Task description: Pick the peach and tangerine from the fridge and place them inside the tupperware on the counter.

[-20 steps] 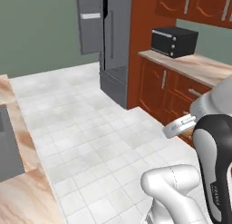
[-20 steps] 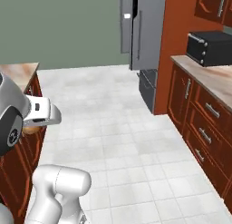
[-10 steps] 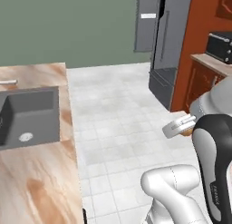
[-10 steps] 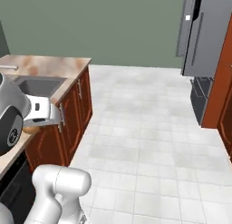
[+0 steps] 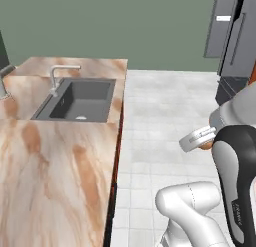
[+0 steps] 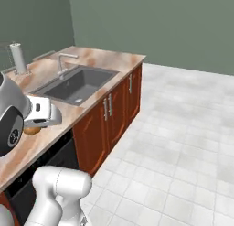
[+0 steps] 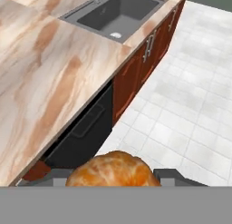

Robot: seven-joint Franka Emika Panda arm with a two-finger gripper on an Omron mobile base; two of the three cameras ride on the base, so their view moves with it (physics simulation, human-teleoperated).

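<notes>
Orange and mottled, a round fruit [image 7: 112, 169] sits clamped between the two dark fingertips of the claw [image 7: 113, 175] at the bottom of the hand view; whether it is the peach or the tangerine cannot be told from its plain orange skin. In the left base view a sliver of the same fruit [image 5: 206, 145] peeks out under the white hand, beside the dark upper arm, over the pale tiled floor [image 5: 165, 111]. In the right base view it shows as a small orange patch [image 6: 32, 129] under the hand, above the tabletop's near stretch.

The beige-pink marbled tabletop [image 5: 45, 171] runs along the left of the left base view, with a dark grey sink [image 5: 80, 98] sunk into it and a silver tap [image 5: 59, 73] behind the basin. In the right base view the sink [image 6: 75, 85] lies beyond the hand, and a white roll on a stand [image 6: 18, 58] stands near the far left corner. Red-brown cabinets [image 6: 114, 115] with silver handles sit under the tabletop, and a black panel [image 7: 86, 128] with a bar handle is set among them, seen in the hand view just below the tabletop's edge.

The grey fridge [image 5: 232, 41] stands at the far right of the left base view, well apart from the claw, with its door swung open.
</notes>
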